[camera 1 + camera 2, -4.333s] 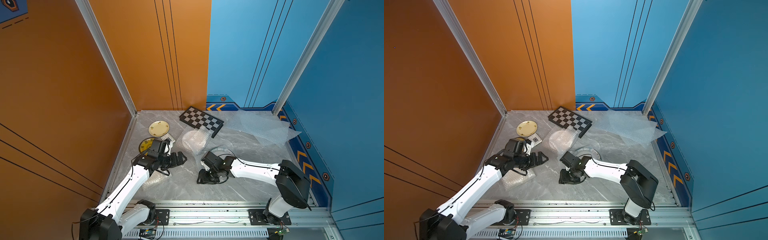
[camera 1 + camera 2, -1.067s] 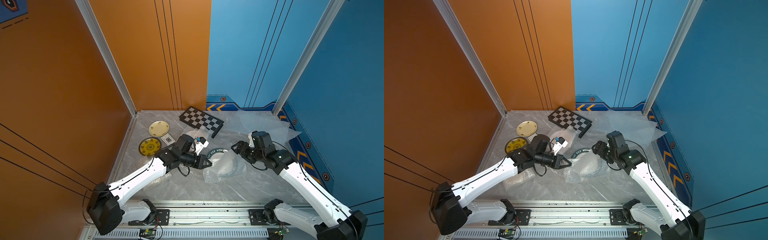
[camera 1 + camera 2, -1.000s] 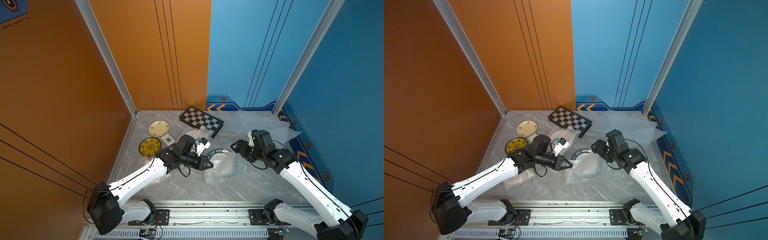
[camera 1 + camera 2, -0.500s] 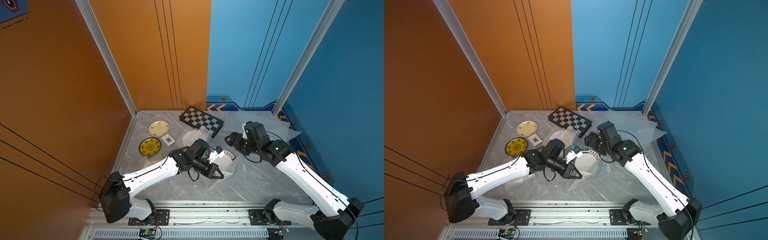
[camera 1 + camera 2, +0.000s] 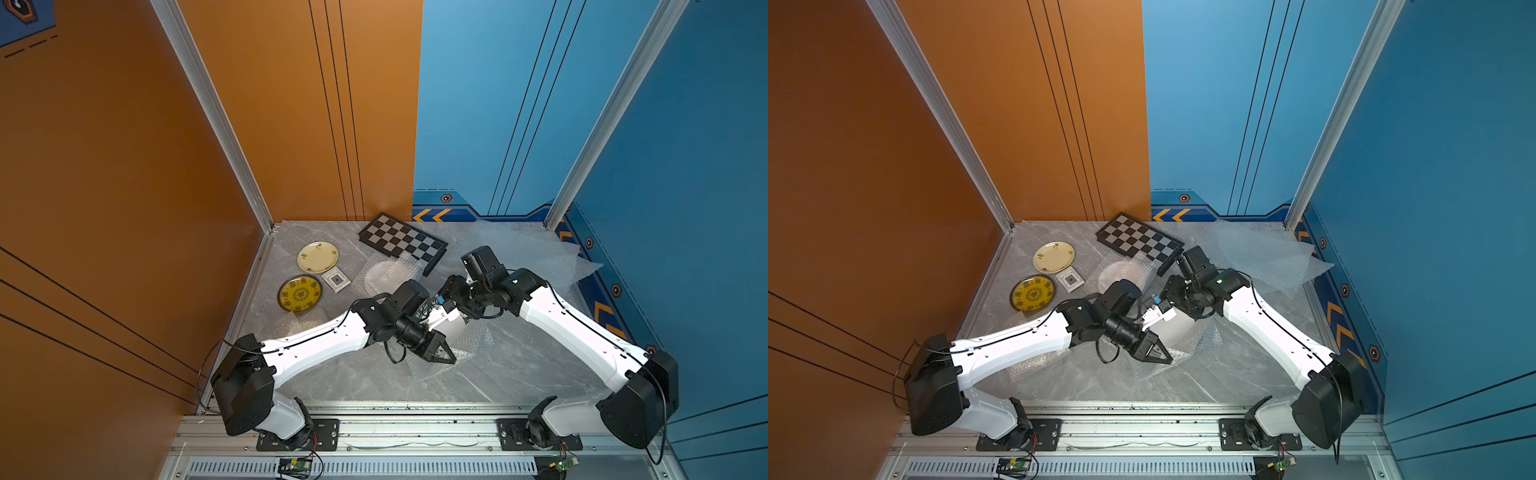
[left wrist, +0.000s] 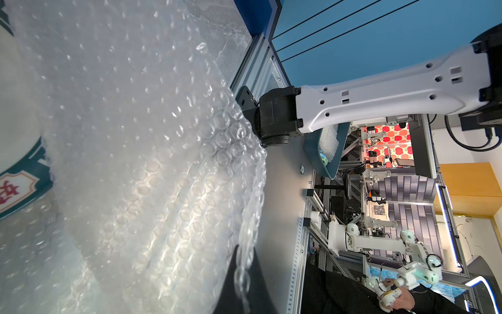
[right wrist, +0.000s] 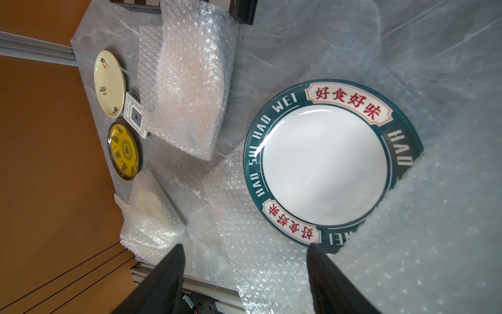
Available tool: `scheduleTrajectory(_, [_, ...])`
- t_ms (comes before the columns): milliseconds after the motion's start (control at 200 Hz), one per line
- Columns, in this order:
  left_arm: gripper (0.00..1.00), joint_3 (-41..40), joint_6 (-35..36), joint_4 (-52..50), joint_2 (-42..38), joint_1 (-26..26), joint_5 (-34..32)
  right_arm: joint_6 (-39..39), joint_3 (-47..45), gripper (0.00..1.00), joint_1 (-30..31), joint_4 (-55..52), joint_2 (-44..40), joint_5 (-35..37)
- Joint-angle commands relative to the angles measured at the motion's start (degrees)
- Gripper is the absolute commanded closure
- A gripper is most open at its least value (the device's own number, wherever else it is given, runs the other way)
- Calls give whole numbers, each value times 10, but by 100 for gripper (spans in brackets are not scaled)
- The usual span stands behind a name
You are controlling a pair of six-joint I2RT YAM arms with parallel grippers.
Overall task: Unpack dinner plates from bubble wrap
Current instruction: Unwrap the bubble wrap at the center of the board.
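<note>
The white dinner plate with a dark lettered rim (image 7: 323, 163) lies half uncovered on bubble wrap (image 7: 421, 217), which still hides one side of its rim. My left gripper (image 6: 244, 271) is shut on an edge of that bubble wrap (image 6: 135, 163), held in front of the plate (image 5: 451, 324). In both top views the left gripper (image 5: 440, 353) (image 5: 1156, 353) is raised near the table's middle. My right gripper (image 7: 244, 247) hangs open above the plate's near rim, holding nothing. A pale yellow plate (image 5: 317, 257) and a dark-rimmed yellow plate (image 5: 299, 293) lie bare at the left.
Two bundles wrapped in bubble wrap lie on the table, one (image 5: 384, 276) beside the black-grey checkerboard (image 5: 402, 242), one (image 5: 293, 322) by the yellow plate. A small white card (image 5: 336, 279) lies between the plates. Loose wrap sheets (image 5: 528, 253) fill the back right corner.
My left gripper has pulled the bubble wrap forward and to the right, off the lettered plate. My right arm has swung toward the back over the plate, still open.
</note>
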Motion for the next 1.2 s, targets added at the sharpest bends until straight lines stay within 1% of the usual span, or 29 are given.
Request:
scheduleTrajectory(0, [98, 16, 6, 4, 8, -8, 14, -5, 49, 26, 0, -98, -33, 67])
scheduleTrajectory(85, [98, 18, 6, 4, 7, -7, 12, -2, 98, 23, -5, -227, -45, 140])
scheduleTrajectory(140, [98, 18, 6, 4, 7, -7, 12, 6, 103, 23, -6, -282, -62, 161])
scheduleTrajectory(210, [98, 19, 5, 4, 7, -7, 12, 26, 80, 23, -14, -314, -92, 146])
scheduleTrajectory(295, [98, 21, 5, 5, 8, -8, 9, 55, 35, 23, -20, -326, -137, 118])
scheduleTrajectory(390, [98, 22, 2, 4, 10, -13, 7, 76, 7, 23, -23, -334, -176, 114])
scheduleTrajectory(491, [98, 23, 0, 6, 10, -18, 4, 82, -24, 23, -25, -321, -188, 97])
scheduleTrajectory(611, [99, 25, -2, 7, 14, -22, 4, 106, -68, 23, -12, -237, -187, 76])
scheduleTrajectory(706, [99, 23, -3, 7, 12, -22, -1, 108, -78, 23, -2, -185, -157, 66])
scheduleTrajectory(821, [99, 20, -6, 13, 10, -23, -6, 108, -77, 24, 20, -148, -114, 65])
scheduleTrajectory(871, [100, 19, -7, 13, 9, -23, -9, 109, -82, 26, 28, -138, -103, 66])
scheduleTrajectory(896, [100, 18, -7, 14, 8, -23, -11, 111, -86, 29, 32, -133, -99, 68])
scheduleTrajectory(931, [100, 16, -7, 15, 6, -21, -13, 116, -95, 34, 38, -127, -99, 72])
scheduleTrajectory(961, [100, 12, -10, 16, 5, -20, -15, 120, -103, 40, 40, -124, -102, 73])
scheduleTrajectory(991, [100, 8, -11, 18, 3, -18, -17, 123, -112, 49, 41, -120, -106, 73])
scheduleTrajectory(996, [100, 8, -12, 18, 2, -18, -18, 123, -112, 49, 41, -120, -106, 73])
scheduleTrajectory(1001, [100, 7, -12, 19, 2, -17, -19, 124, -115, 53, 41, -119, -108, 73])
scheduleTrajectory(1011, [100, 5, -13, 19, 1, -16, -20, 125, -118, 57, 41, -118, -111, 73])
scheduleTrajectory(1016, [100, 4, -13, 19, 1, -16, -21, 125, -118, 57, 41, -118, -111, 73])
scheduleTrajectory(1021, [100, 3, -14, 20, 1, -16, -21, 125, -121, 61, 40, -117, -113, 74])
scheduleTrajectory(1026, [100, 3, -14, 20, 0, -16, -22, 125, -121, 61, 40, -117, -113, 74])
scheduleTrajectory(1091, [99, -7, -21, 27, -5, -12, -27, 129, -139, 85, 40, -116, -133, 79])
scheduleTrajectory(1121, [94, -11, -24, 29, -7, -9, -29, 130, -147, 95, 38, -115, -144, 81])
scheduleTrajectory(1141, [89, -13, -26, 30, -8, -9, -32, 130, -151, 100, 36, -116, -151, 82])
scheduleTrajectory(1196, [67, -18, -31, 30, -15, -5, -43, 133, -167, 100, 31, -115, -172, 81])
